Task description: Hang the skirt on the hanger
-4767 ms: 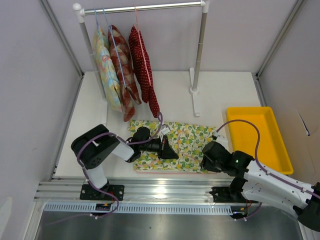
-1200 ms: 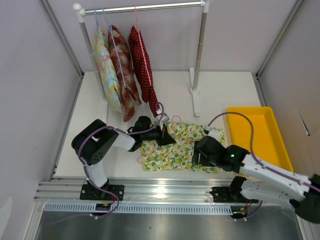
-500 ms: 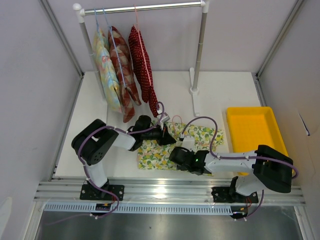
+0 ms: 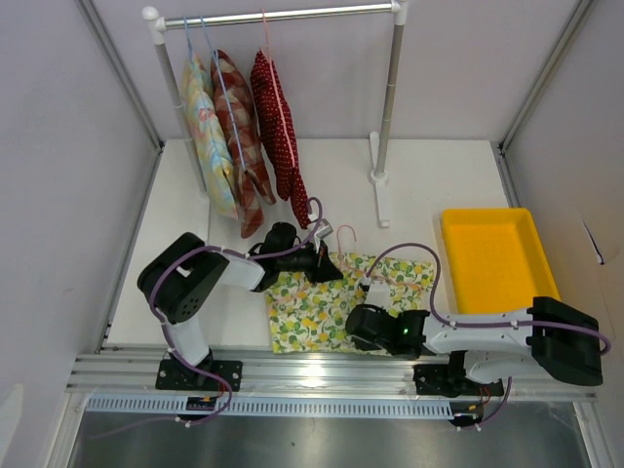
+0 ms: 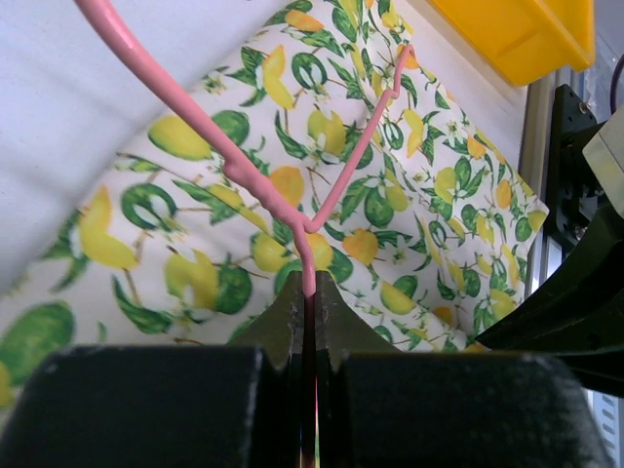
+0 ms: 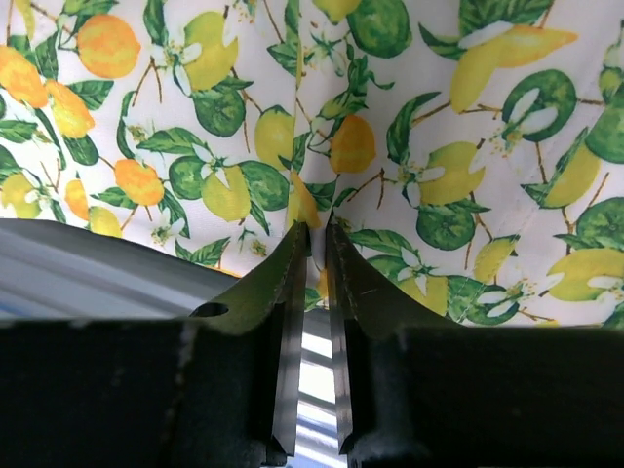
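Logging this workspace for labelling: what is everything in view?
skirt: 1, white lemon print, near middle
hanger: 1, pink, at the skirt's far edge
clothes rail: 1, white-grey, far side
hung garments: 3, pastel floral, red-orange patterned, red white-dotted, rail's left end
tray: 1, yellow, right side
table: 1, white, beneath everything
left claw: 1, black, shut on the hanger
right claw: 1, black, pinching the skirt's near edge
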`<action>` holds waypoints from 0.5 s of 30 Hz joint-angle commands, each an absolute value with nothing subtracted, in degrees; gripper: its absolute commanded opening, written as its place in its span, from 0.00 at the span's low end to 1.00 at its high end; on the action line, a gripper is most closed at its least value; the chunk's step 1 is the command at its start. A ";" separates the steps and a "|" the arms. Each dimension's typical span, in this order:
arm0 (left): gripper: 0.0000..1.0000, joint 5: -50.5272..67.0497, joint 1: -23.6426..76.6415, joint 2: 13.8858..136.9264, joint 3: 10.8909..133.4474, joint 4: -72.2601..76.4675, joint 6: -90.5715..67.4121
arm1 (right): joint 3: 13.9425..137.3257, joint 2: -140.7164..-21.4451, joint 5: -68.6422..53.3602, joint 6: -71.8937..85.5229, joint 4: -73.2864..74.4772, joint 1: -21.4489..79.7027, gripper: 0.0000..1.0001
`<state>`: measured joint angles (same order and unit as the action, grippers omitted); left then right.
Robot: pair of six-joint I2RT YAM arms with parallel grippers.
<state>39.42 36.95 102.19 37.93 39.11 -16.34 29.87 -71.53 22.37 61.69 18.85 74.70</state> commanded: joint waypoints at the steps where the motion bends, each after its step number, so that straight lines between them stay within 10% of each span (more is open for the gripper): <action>1: 0.00 40.43 36.47 99.23 40.43 38.94 -13.54 | 26.81 -68.22 19.42 63.72 27.94 75.67 0.19; 15: 0.00 43.06 36.48 97.20 43.76 32.63 -9.58 | 26.55 -66.71 14.42 57.39 29.27 75.67 0.20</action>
